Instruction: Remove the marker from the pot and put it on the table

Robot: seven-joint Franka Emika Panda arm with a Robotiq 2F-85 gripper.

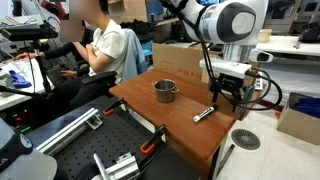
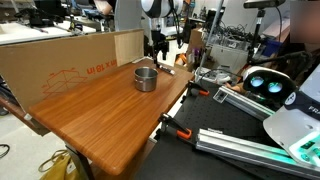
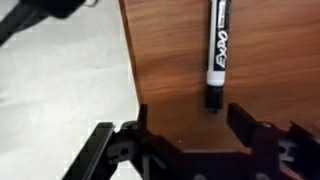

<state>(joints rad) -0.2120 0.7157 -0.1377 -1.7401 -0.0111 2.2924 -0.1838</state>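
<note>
A reddish-brown wooden table (image 1: 178, 128) holds a small shiny steel pot (image 1: 165, 91) near its middle. The marker (image 3: 218, 45) lies flat on the wood, outside the pot and close to the table's edge. In the wrist view its white printed barrel ends in a black tip that points toward the claw. The gripper (image 3: 188, 128) hangs over that tip with its jaws spread wide, holding nothing. In an exterior view a seated person (image 1: 100, 45) is behind the table.

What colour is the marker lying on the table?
The marker is white with black printing and a black tip at one end; wrist view shows it best.
</note>
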